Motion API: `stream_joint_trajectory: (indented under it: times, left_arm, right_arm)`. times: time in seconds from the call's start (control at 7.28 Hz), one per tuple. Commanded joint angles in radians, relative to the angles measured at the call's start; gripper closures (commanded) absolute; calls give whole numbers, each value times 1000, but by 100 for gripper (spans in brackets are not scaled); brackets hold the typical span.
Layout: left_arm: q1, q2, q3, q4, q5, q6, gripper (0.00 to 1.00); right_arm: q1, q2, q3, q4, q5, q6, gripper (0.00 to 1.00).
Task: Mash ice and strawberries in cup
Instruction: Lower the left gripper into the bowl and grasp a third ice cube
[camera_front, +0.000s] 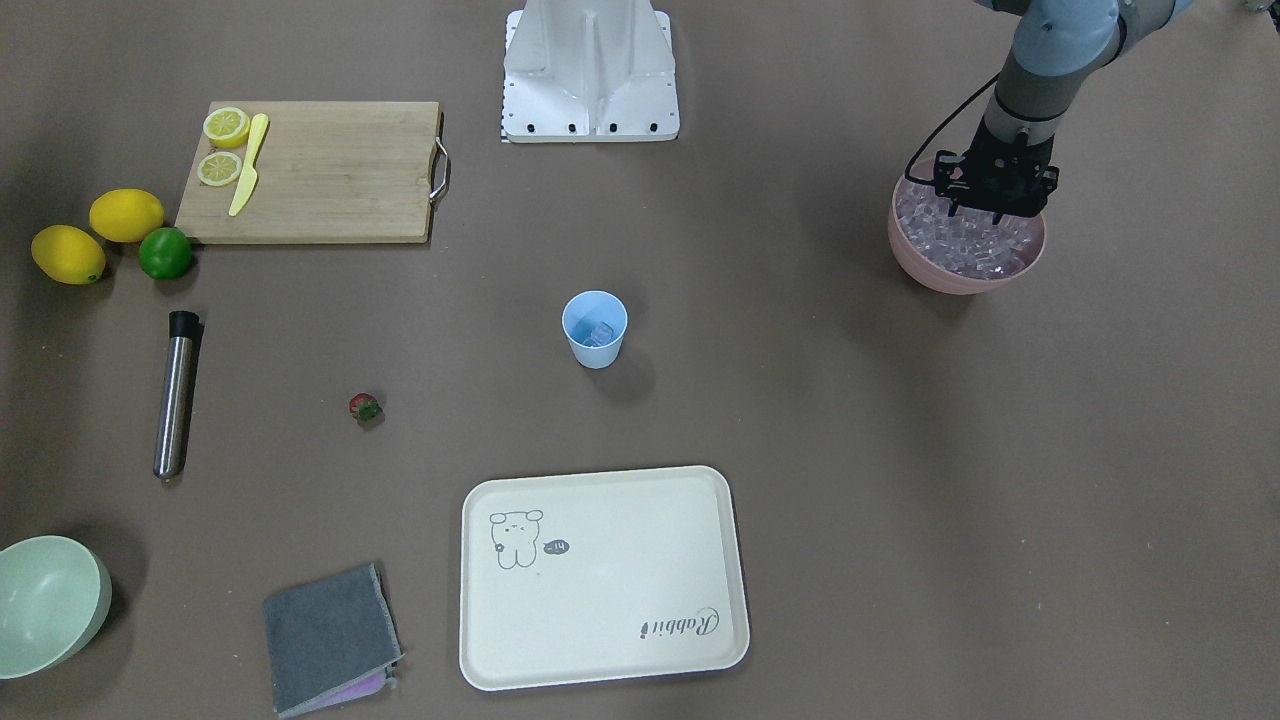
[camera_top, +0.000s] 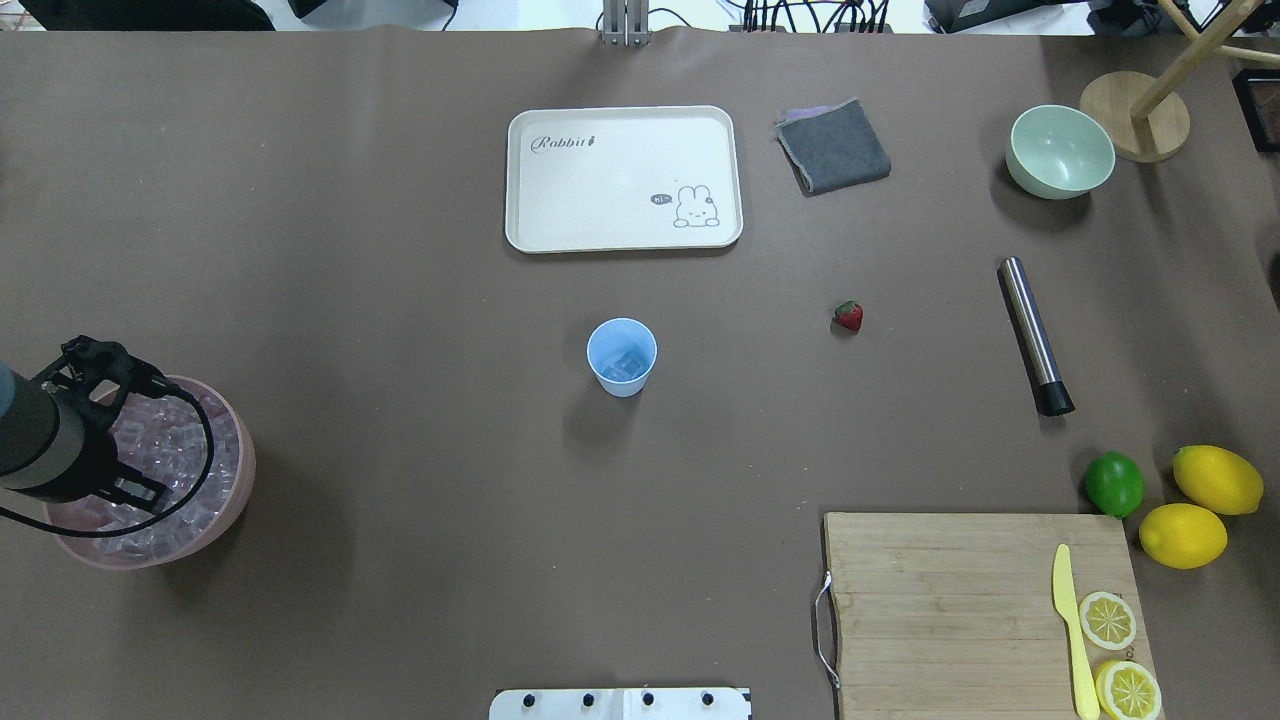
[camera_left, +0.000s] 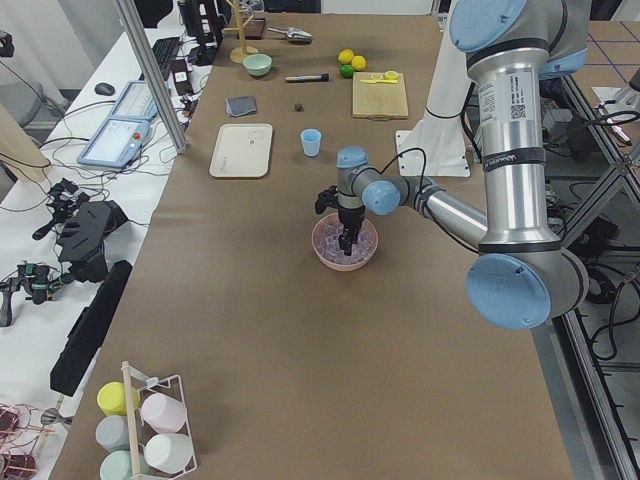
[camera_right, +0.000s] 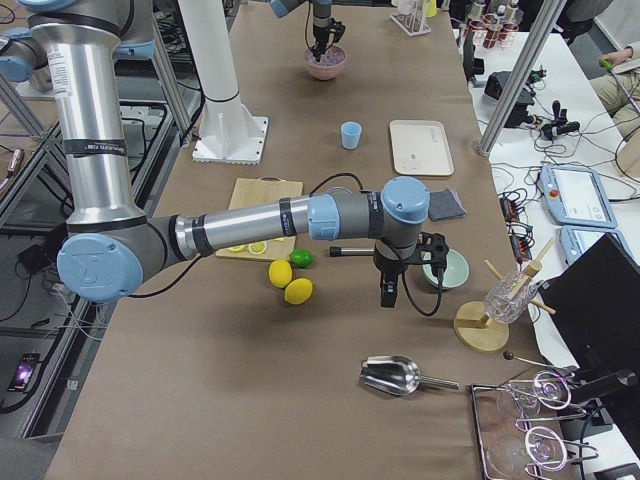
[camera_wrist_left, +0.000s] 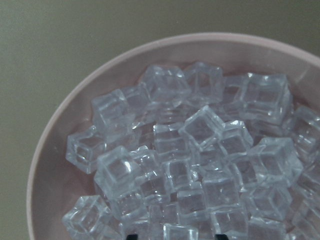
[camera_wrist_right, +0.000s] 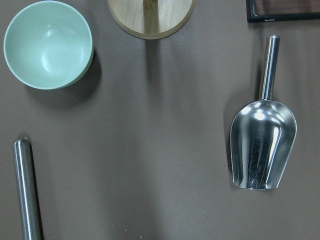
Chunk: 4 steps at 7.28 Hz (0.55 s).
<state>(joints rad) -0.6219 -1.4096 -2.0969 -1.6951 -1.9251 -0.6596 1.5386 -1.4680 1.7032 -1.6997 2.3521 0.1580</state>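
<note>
1. Two fingertips (camera_wrist_left: 132, 236) of the left gripper (camera_front: 978, 210) sit spread apart and empty, just above the ice (camera_wrist_left: 202, 127) in the pink bowl (camera_front: 905, 250).
2. Right gripper (camera_right: 388, 292) hangs near the green bowl (camera_right: 447, 270); it's spread wide open.
3. Some ice is already in the cup (camera_front: 594, 345), mid-table. Strawberry (camera_front: 364, 406) lies well apart from it and the muddler (camera_front: 176, 395) is untouched, so I'd say early days.
4. Tray (camera_front: 600, 640) reads "Rabbit", plus a tiny bubble that looks like "hi".

Writing on the tray
The cream tray (camera_top: 620, 175) reads "Rabbit" in cursive; the cartoon's little speech bubble is too small to read.
</note>
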Motion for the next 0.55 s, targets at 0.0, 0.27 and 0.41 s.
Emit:
stream_joint_trajectory:
  times: [0.0, 0.27, 0.41]
  left_arm:
    - [4, -2, 8, -2, 0, 0, 40]
    - [7, -3, 9, -2, 0, 0, 44]
    - [7, -3, 8, -2, 0, 0, 52]
  right_arm:
    - [0, -2, 7, 0, 0, 0, 0]
    - [0, -2, 7, 0, 1, 0, 0]
    - [0, 0, 7, 0, 0, 0, 0]
